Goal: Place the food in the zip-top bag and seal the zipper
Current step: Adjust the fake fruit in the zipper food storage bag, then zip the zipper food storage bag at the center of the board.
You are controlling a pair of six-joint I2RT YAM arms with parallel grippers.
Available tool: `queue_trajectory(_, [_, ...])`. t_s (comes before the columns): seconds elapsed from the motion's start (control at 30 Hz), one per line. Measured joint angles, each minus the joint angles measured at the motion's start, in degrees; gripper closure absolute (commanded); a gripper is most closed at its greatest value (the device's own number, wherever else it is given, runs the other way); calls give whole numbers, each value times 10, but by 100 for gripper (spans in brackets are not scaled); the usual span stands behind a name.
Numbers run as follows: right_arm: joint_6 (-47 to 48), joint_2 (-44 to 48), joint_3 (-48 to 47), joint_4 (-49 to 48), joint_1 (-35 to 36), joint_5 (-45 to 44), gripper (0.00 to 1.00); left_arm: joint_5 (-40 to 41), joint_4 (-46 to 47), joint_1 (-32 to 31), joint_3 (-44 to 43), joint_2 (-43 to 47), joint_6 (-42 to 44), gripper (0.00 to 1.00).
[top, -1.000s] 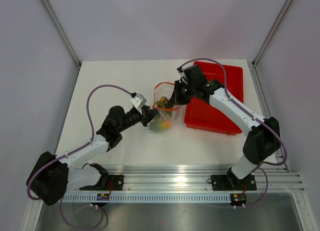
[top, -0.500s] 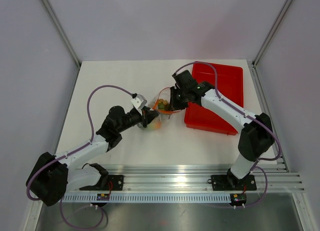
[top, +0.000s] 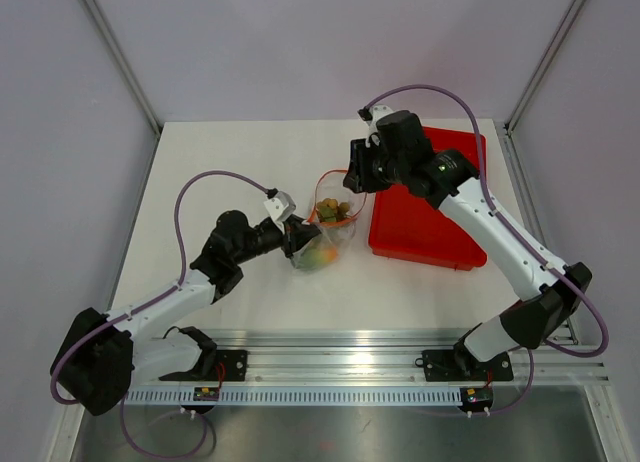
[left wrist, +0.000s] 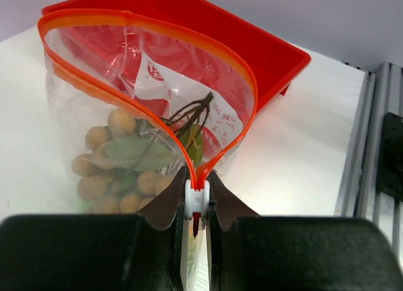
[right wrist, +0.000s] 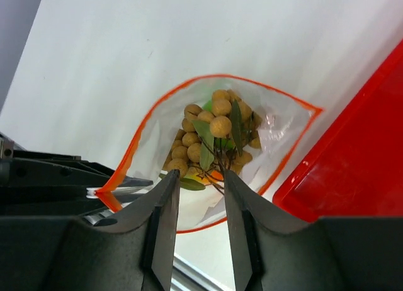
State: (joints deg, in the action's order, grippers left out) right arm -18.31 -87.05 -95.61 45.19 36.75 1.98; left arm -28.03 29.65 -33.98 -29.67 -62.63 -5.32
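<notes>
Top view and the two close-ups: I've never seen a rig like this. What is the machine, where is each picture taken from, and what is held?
These are two robot arms bolted at the near edge of a white table. The wide picture looks down from above and behind them; each close-up comes from a camera on one wrist. On the table lies a red tray; next to it is a clear zip-top bag, mouth open. Inside lies a bunch of tan balls. The left gripper is pinched shut on the bag's corner, at the white end of the orange zipper. The right gripper hangs open above the mouth, holding nothing.
</notes>
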Motion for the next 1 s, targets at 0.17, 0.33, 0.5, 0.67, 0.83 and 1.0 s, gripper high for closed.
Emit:
queue_trajectory(0.17, [131, 20, 40, -41, 0, 95, 63, -63, -9, 12, -22, -5, 15, 100])
queue_trajectory(0.33, [276, 112, 179, -128, 3, 190, 60, -157, -34, 36, -52, -20, 40, 100])
queue_trajectory(0.5, [370, 155, 190, -180, 11, 252, 59, -231, -77, 60, -89, -37, 71, 100])
queue_trajectory(0.67, [426, 150, 173, -195, 26, 302, 56, -287, -112, 75, -111, -44, 97, 100])
queue_trajectory(0.83, [464, 108, 138, -183, 40, 337, 48, -310, -138, 77, -116, -46, 116, 100])
queue_trajectory(1.0, [487, 75, 126, -156, 55, 348, 45, -315, -156, 77, -120, -47, 128, 100])
